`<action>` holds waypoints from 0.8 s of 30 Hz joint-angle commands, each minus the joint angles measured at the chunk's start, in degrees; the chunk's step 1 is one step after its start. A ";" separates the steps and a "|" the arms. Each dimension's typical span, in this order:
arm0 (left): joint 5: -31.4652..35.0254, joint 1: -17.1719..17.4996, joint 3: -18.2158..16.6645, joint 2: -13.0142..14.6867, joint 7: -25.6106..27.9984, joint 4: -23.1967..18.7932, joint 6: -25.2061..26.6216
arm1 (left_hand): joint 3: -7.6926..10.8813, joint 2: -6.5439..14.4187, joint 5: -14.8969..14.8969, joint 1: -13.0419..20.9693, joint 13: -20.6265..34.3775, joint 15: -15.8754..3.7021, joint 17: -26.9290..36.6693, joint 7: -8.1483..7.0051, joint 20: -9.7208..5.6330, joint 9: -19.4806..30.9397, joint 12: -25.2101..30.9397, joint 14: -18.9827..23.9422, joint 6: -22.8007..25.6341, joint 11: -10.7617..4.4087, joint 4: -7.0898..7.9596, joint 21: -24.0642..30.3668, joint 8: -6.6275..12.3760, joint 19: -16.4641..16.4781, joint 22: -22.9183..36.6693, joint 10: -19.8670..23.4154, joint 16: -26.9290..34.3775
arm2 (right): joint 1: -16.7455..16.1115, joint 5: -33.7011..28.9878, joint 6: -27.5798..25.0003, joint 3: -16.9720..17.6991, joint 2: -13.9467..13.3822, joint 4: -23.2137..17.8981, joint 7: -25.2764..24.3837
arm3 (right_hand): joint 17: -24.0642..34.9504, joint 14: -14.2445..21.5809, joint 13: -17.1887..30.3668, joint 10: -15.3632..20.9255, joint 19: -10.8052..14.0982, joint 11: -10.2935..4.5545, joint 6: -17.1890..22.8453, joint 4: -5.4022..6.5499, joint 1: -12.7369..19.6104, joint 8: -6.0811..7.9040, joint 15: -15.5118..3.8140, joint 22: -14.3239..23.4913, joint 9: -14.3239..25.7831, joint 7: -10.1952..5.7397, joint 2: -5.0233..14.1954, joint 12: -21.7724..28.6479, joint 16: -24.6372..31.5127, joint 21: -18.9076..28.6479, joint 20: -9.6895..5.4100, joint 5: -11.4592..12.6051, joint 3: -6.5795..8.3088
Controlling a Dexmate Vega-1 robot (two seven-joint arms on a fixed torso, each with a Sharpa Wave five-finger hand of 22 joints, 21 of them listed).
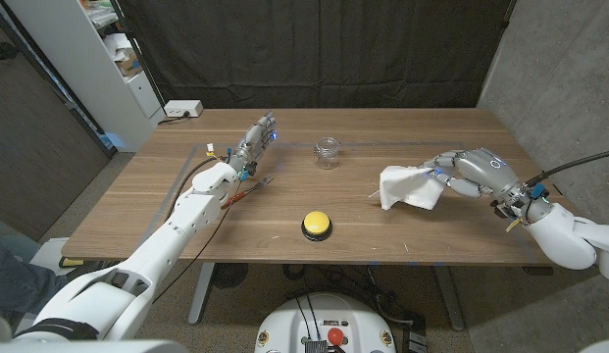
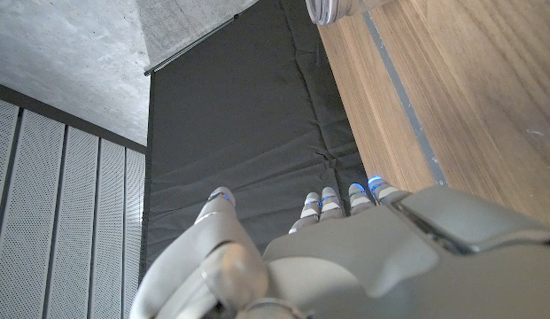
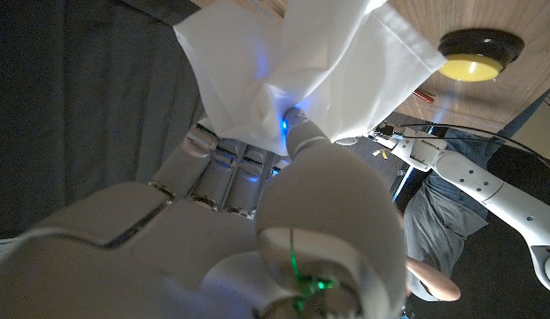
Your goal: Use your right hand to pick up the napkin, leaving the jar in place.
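Button: a yellow button (image 1: 317, 225) on a black base is seen nearest, at the front middle of the tabletop (image 1: 284, 211), well apart from both hands.
Step in hand: the grasp on the napkin (image 1: 406, 186) is judged made; whether the napkin is already lifted clear of the tabletop cannot be told.
Right robot hand: the right robot hand (image 1: 468, 173) is seen over the right side of the tabletop, its fingers closed on the cloth; in the right wrist view the cloth (image 3: 301, 66) is gathered between the thumb and the fingers of this robot hand (image 3: 257, 195).
Napkin: a white cloth, bunched at the fingertips, its loose part hanging towards the middle of the tabletop; whether its lower edge touches the wood cannot be told.
Next move: a steady hold is judged to be called for, with the pinch kept firm so the loose folds are not dropped, and no sweep towards the jar.
Left robot hand: the left robot hand (image 1: 257, 136) is seen at the left, fingers apart and extended, nothing held.
Jar: a small clear jar (image 1: 327, 152) stands upright further back near the middle, between the two hands, apart from the napkin and untouched.
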 commanded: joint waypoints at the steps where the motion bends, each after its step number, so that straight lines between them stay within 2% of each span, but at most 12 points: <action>1: -0.27 0.76 -0.47 0.02 0.47 -0.67 -0.09 | 0.02 0.36 -0.09 -0.18 0.12 0.17 0.34 0.20 0.33 0.21 0.47 -1.07 0.29 -0.03 -0.25 0.36 0.12 -4.90 0.18 -0.27 0.25 | 0.94 0.10 2.80 3.71 3.25 -0.09 2.38 | 0.28 0.57 0.14 0.42 0.59 0.10 0.57 0.18 0.55 -0.18 -7.12 0.18 0.18 0.01 0.06 0.50 -0.12 0.41 0.00 -0.05 0.02; 18: -0.14 0.72 -0.24 -0.22 0.59 -0.36 -0.30 | -0.01 0.42 -0.09 -0.20 0.12 0.17 0.34 0.27 0.14 0.21 0.47 -1.11 0.28 0.01 -0.36 0.36 0.11 -4.97 0.18 -0.31 0.25 | 0.70 -1.92 5.32 8.76 7.90 -0.77 3.94 | 0.62 1.01 0.13 0.68 0.73 0.20 0.92 0.47 0.43 -0.34 -7.22 0.20 0.22 0.01 0.11 0.62 -0.53 0.72 -0.02 -0.08 -0.22; 24: -0.25 0.50 -0.15 -0.46 0.30 0.07 -0.37 | -0.04 0.43 -0.10 -0.21 0.12 0.19 0.34 0.26 0.06 0.21 0.50 -1.15 0.30 0.03 -0.42 0.36 0.12 -4.99 0.18 -0.25 0.25 | 0.42 -3.76 6.23 10.55 9.57 -1.02 2.94 | 0.70 1.23 0.08 0.85 0.76 0.18 1.16 0.52 0.41 -0.34 -7.19 0.20 0.24 -0.06 0.07 0.66 -0.68 0.83 -0.01 -0.08 -0.29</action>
